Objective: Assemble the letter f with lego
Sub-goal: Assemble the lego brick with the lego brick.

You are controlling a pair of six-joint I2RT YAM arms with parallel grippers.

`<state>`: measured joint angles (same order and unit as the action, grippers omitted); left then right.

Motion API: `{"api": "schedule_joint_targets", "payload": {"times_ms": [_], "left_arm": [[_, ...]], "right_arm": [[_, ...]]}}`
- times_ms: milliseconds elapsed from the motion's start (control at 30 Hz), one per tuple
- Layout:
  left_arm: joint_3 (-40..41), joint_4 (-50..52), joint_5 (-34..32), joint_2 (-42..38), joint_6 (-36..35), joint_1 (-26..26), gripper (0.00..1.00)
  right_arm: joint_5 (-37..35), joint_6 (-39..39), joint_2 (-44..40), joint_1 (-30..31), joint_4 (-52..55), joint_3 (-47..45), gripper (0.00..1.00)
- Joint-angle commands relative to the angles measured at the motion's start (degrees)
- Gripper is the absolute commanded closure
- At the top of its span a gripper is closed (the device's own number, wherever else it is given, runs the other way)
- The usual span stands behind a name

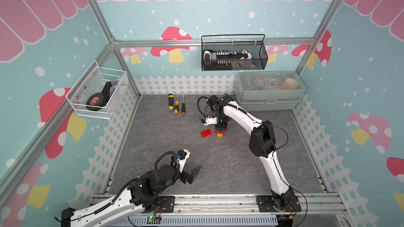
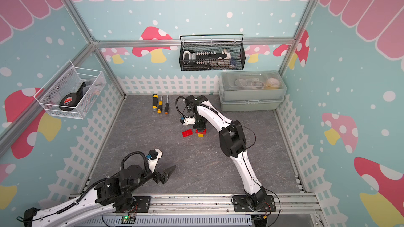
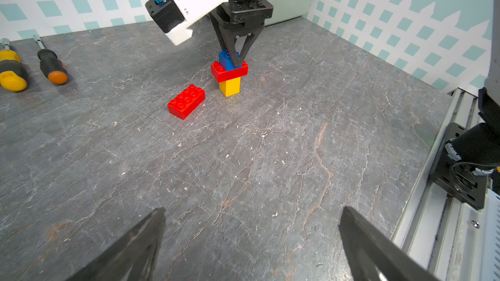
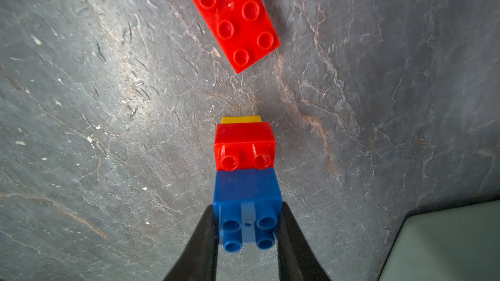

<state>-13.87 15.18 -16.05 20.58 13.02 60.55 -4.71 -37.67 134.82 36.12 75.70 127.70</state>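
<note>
The grey stone floor [image 1: 166, 149] is fenced on three sides. There are four lego bricks [image 2: 200, 131]: one yellow brick [image 3: 230, 87] stands on the floor, one red brick [image 3: 230, 73] sits on it, one blue brick [image 4: 247, 185] sits on top, and one loose red brick [image 3: 186, 101] lies flat just beside them, not touching. The right gripper [image 4: 247, 212] pinches the blue brick by two sides. Two screwdrivers [image 1: 176, 104] and a utility knife lie by the back fence [image 1: 185, 85]. The left gripper [image 3: 253, 209] is spread wide, holding nothing, near the front edge, with lots of bare floor ahead of it.
</note>
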Motion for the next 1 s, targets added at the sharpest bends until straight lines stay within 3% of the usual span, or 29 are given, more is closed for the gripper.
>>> {"api": "schedule_joint_targets", "payload": {"times_ms": [0,500,967], "left_arm": [[0.2,-0.7,0.0,-0.1,-1.0,0.4,0.01],[0.2,-0.6,0.1,-0.2,-1.0,0.4,0.01],[0.2,-0.7,0.1,-0.2,-1.0,0.4,0.01]], "right_arm": [[3.6,0.0,6.8,1.1,0.9,-3.2,0.69],[5.7,0.3,2.7,0.7,-0.6,-4.9,0.64],[7.7,1.5,-1.3,-0.6,-3.6,-7.2,0.54]]}}
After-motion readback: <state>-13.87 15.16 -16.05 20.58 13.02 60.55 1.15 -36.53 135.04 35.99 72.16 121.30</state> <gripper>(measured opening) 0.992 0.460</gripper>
